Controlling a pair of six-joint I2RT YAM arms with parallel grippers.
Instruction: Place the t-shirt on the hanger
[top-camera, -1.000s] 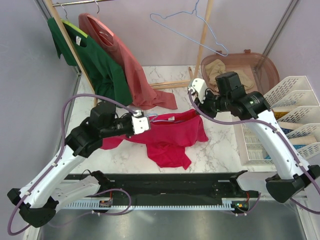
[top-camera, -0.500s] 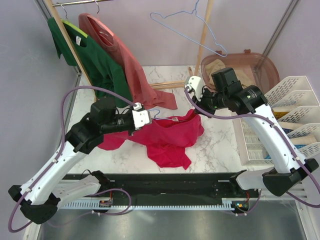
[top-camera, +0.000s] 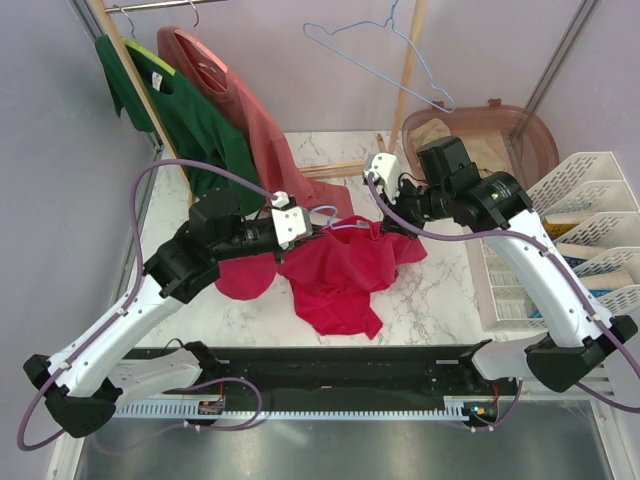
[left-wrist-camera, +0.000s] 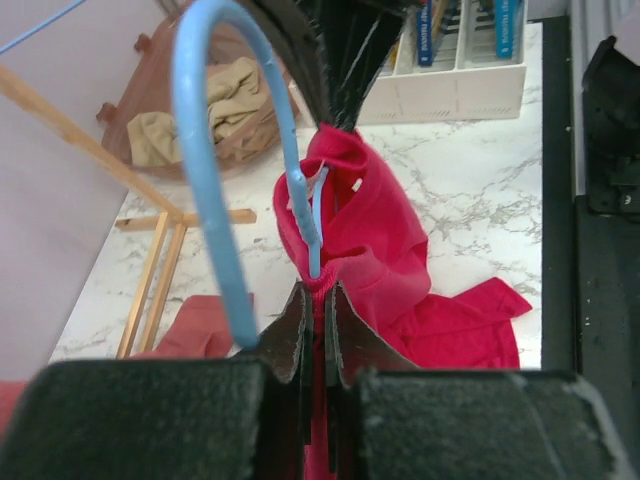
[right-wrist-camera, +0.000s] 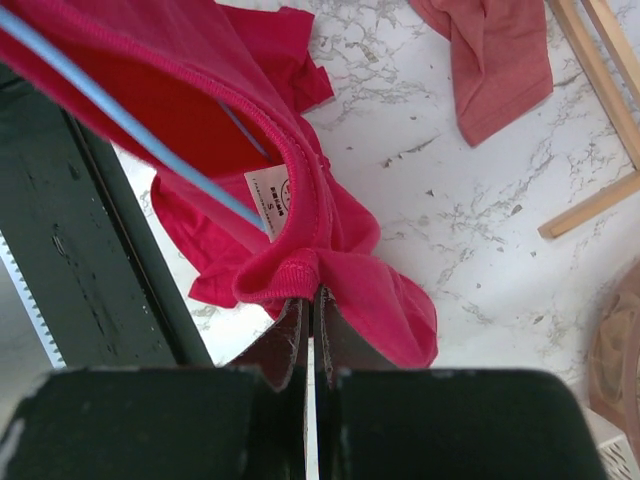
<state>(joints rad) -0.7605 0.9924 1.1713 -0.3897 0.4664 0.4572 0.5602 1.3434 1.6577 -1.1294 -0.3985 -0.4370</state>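
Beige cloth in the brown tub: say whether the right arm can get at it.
Not as things stand, probably. The tub with the beige cloth sits close behind the right arm with nothing between, but its jaws are clamped on the t-shirt; it must let go first.

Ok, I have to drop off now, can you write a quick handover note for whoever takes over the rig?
Left gripper: shut on the t-shirt at the collar, right where the hanger wire goes in. Whether the wire is pinched too is unclear.
Right gripper: shut on the opposite side of the collar.
Position: collar held up between both arms, the rest bunched on the table. The hook sticks out of the neck and the wire runs inside the opening.
Done: hanger inserted through the neck.
Left: seat both shoulders over the wire (not visible yet), then release.
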